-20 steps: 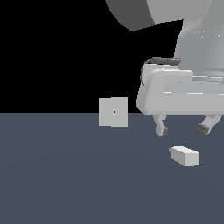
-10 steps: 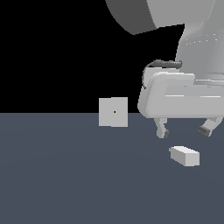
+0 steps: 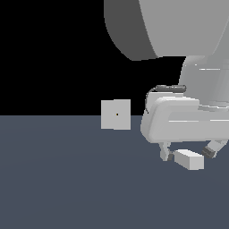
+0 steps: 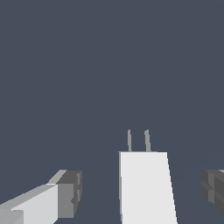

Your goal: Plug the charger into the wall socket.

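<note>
Off-white charger [image 3: 189, 159] lies between the wide-open gripper [image 3: 188, 153] fingers, untouched; its long axis and two prongs point away from the wrist camera.

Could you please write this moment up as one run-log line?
phase: pre-grasp | gripper: open, straddling charger, no contact | charger: on floor, prongs visible | wall socket: upright, apart, unplugged

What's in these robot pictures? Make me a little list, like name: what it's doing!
charger: off-white block lying on the floor, two thin prongs at one end
gripper: open, one finger on each side of the charger, not squeezing it
wall socket: upright grey square plate, tiny dark hole in the middle, off to the exterior view's left
floor: plain dark blue-grey
</note>
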`<state>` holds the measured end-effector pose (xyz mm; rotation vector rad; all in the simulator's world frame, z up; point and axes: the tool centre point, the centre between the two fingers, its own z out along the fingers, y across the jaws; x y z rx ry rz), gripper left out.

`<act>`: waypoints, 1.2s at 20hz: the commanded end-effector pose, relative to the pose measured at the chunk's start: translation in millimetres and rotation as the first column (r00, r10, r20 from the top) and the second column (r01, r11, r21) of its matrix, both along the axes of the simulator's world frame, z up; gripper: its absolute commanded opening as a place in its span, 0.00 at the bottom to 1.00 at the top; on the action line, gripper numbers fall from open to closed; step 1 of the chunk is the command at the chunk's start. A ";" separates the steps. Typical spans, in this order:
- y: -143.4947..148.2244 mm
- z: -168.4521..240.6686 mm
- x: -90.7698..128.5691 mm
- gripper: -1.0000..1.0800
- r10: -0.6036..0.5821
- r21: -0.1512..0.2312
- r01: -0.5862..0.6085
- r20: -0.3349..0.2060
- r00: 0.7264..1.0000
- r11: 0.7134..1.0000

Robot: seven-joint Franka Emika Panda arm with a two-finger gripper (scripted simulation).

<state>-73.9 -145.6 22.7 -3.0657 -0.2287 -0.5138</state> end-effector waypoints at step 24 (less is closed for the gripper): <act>9.1 -5.4 4.4 0.00 -0.016 0.000 0.016 0.002 1.000 1.000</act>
